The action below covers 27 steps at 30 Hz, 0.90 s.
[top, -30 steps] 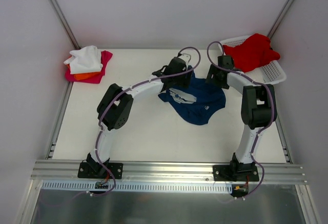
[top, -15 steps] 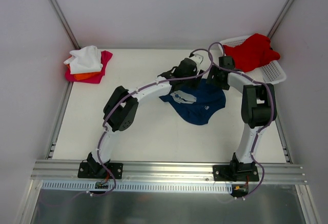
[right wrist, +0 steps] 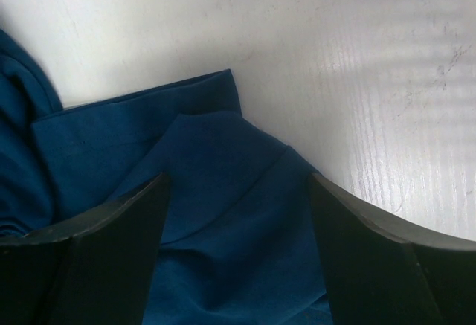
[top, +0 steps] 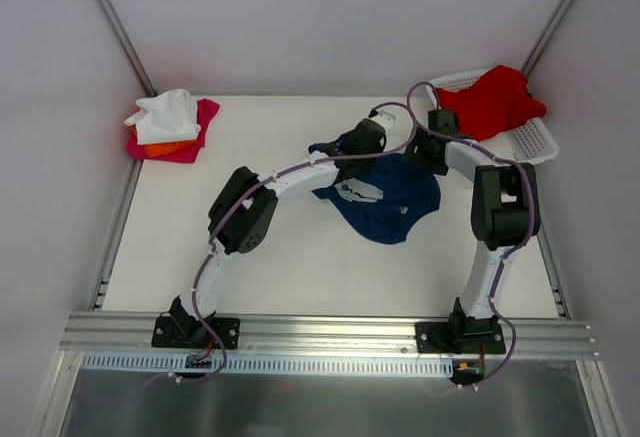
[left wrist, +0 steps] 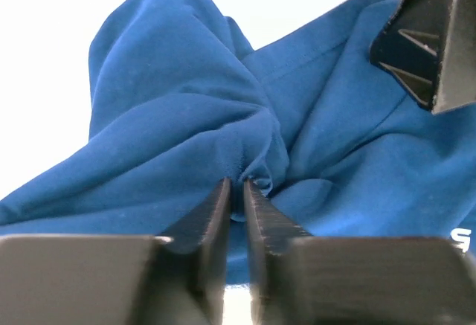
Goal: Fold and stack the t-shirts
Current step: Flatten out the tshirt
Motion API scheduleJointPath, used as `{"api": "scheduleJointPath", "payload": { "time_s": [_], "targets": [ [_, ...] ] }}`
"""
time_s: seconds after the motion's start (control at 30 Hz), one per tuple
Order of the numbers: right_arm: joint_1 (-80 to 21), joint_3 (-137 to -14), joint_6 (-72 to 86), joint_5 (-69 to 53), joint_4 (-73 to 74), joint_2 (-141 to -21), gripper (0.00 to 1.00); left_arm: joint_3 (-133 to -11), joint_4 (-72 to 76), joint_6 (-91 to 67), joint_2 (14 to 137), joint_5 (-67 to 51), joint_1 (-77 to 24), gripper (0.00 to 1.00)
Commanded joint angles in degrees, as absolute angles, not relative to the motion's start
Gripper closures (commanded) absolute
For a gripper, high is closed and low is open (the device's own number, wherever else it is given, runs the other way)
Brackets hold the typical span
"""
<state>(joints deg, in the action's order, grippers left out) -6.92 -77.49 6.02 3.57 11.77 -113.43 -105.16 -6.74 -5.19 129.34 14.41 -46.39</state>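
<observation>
The navy blue t-shirt (top: 392,207) lies crumpled at the table's middle, its small white print facing up. At the shirt's far edge my left gripper (top: 372,137) is shut on a bunched fold of it (left wrist: 256,163), and the cloth (left wrist: 171,109) puckers at the fingertips (left wrist: 223,191). My right gripper (top: 427,153) hovers open just to the right, over the shirt's far right edge (right wrist: 223,228), holding nothing; one of its fingers (left wrist: 431,35) shows in the left wrist view. A red t-shirt (top: 493,99) lies in the basket. White (top: 165,111), orange (top: 166,146) and magenta (top: 205,115) t-shirts are stacked at the far left.
The white lattice basket (top: 535,143) stands at the far right corner. Bare white tabletop (right wrist: 349,57) lies beyond the navy shirt's edge. Metal rails run along the table's left and right sides, and the two arm bases are at the near edge.
My left gripper has reached right along the navy shirt's far edge and shut on a fold of it. The right arm has stayed where it was, open.
</observation>
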Motion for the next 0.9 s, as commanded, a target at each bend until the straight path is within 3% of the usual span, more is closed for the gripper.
{"api": "scheduleJointPath", "payload": {
  "time_s": [0.0, 0.03, 0.4, 0.87],
  "targets": [
    [-6.3, -77.7, 7.1, 2.6, 10.5, -112.9, 0.22, -107.5, -6.9, -3.9, 129.5, 17.7, -46.2, 0.96],
    [-6.4, -77.7, 7.1, 2.6, 10.5, -112.9, 0.23, -107.5, -6.9, -3.7, 129.6, 18.7, -46.2, 1.00],
    [-6.4, -77.8, 7.6, 1.6, 11.3, -113.2, 0.24, -107.2, -6.9, -2.6, 128.5, 22.7, -44.9, 1.00],
    [-6.5, -79.5, 7.4, 0.8, 13.7, -114.4, 0.24, -98.9, -6.6, -4.7, 116.0, 28.7, -33.6, 1.00]
  ]
}}
